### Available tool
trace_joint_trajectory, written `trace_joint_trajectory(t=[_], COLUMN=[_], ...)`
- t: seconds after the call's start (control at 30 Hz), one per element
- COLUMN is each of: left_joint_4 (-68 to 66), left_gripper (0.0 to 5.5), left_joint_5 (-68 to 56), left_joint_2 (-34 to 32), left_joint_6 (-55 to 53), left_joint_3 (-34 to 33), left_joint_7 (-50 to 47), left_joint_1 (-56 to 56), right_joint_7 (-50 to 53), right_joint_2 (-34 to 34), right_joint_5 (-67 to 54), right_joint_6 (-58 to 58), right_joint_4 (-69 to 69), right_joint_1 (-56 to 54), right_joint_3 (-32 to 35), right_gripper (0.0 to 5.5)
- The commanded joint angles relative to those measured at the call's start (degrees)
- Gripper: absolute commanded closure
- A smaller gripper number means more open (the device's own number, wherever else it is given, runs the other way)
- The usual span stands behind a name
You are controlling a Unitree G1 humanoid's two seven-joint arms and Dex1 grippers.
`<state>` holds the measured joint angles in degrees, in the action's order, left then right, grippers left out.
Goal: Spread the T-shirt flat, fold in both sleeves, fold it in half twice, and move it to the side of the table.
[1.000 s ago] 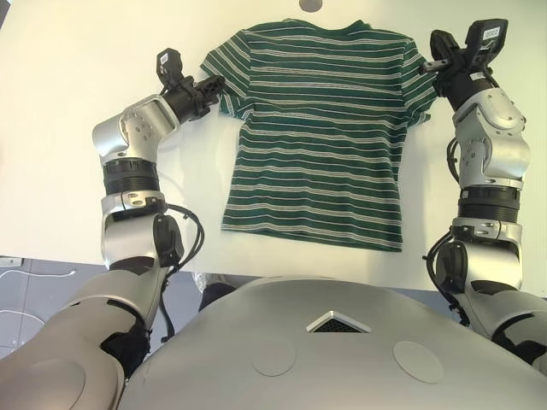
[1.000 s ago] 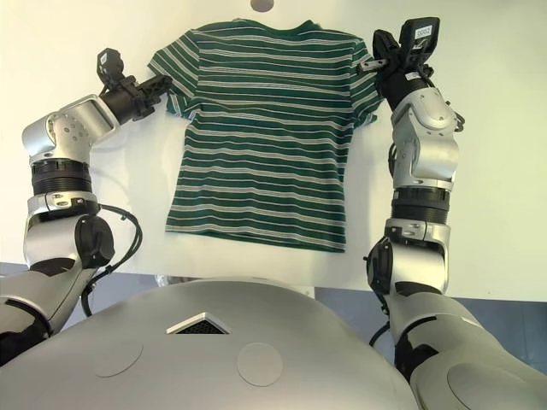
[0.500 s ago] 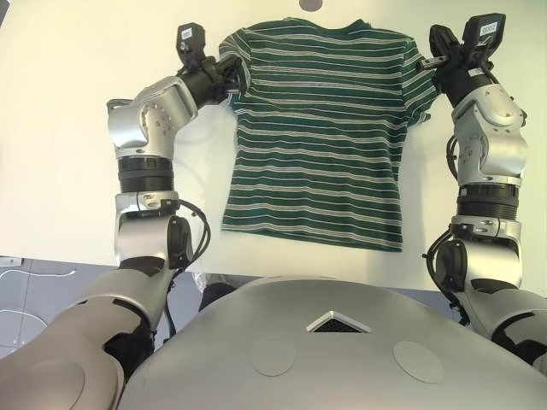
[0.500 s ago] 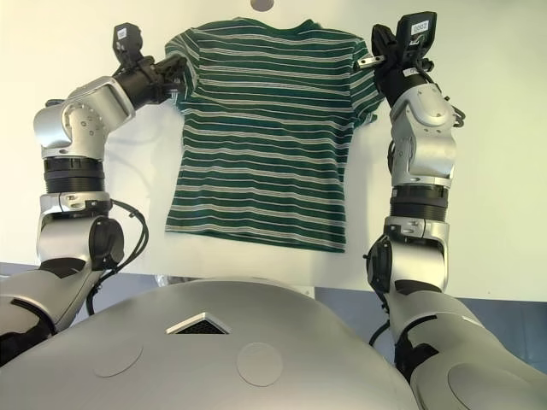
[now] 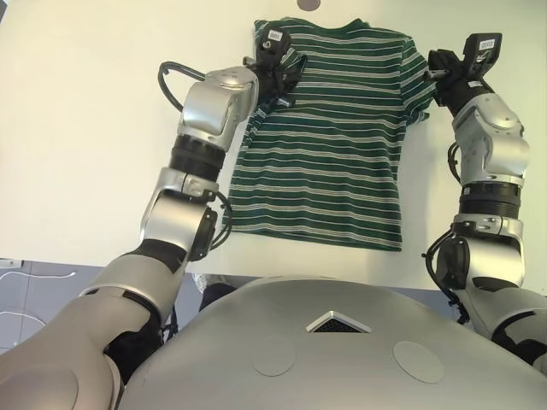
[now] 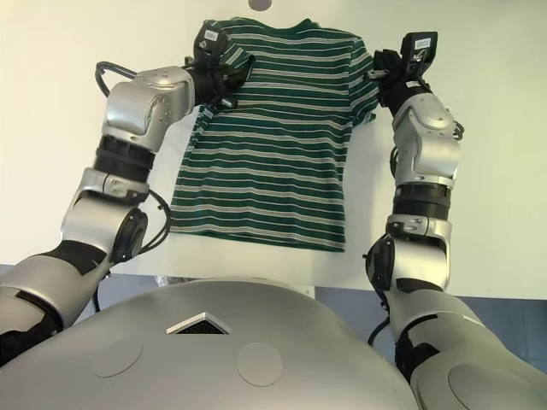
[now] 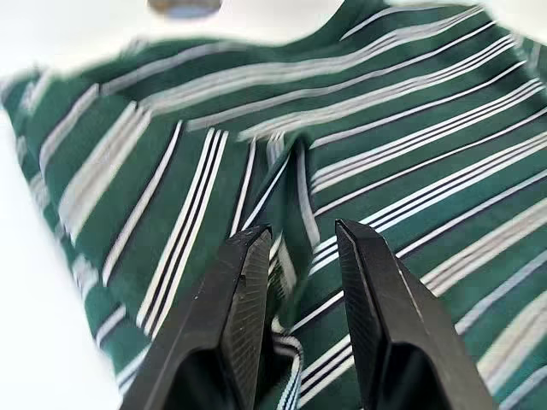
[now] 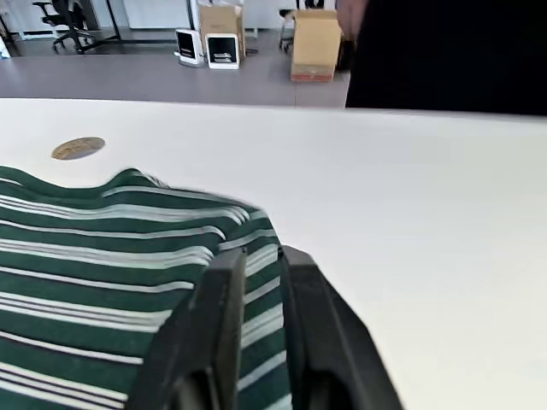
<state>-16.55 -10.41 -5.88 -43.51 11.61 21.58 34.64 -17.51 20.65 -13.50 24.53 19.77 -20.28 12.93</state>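
T-shirt (image 5: 333, 154) under left tool (image 7: 299, 232)

T-shirt (image 5: 329, 162) lies mid-table (image 5: 77, 128), collar far, hem near. Disc (image 5: 309, 4) sits just beyond collar. Left gripper (image 5: 286, 75) over far-left shoulder; right gripper (image 5: 436, 75) at far-right sleeve.

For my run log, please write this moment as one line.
step: fold sleeves | T-shirt: on table, left sleeve folded in | left claw: above left sleeve | right claw: opening at right sleeve
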Motion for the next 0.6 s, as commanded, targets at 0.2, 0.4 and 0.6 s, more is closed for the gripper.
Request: trace_joint_trajectory(t=[0.2, 0.4, 0.6], left_joint_4=[21.68, 21.78, 23.99], left_gripper=[4.12, 4.12, 4.12], left_joint_5=[-4.32, -4.86, -5.04], left_joint_2=[-9.26, -10.68, -13.87], left_joint_6=[-3.98, -3.61, -3.25], left_joint_3=[-7.26, -8.2, -10.47], left_joint_7=[4.79, 4.71, 4.94], left_joint_1=[-3.86, -4.51, -11.31], right_joint_7=[-1.86, -5.34, -4.91], right_joint_2=[2.86, 1.08, 0.0], right_joint_5=[-6.74, -7.72, -3.34], right_joint_6=[11.67, 12.95, 5.54], right_joint_4=[7.57, 11.18, 1.82], right_joint_1=[-0.5, -0.04, -1.17], right_joint_3=[7.3, 5.24, -0.89], right_gripper=[4.21, 4.98, 5.47])
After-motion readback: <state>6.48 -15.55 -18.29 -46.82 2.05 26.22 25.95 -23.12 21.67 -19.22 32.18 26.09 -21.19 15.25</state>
